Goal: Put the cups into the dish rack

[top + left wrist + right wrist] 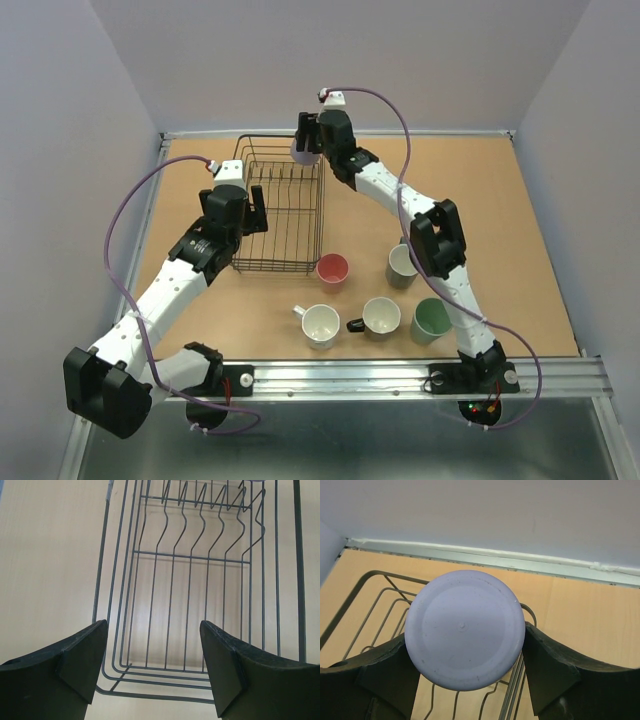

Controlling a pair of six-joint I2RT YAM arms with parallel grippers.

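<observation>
Right gripper [465,652] clamped on lavender mug [464,630], held above the rack's [278,268] far right corner. Left gripper [152,652] jaws apart, empty, above the rack's left edge. Pink mug [332,269] stands just beside the rack's near right corner.

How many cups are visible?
6. Lavender cup in the right end effector at the dish rack; pink cup, grey cup, white cup, black-handled cup, green cup on the table. None seems hidden.
</observation>
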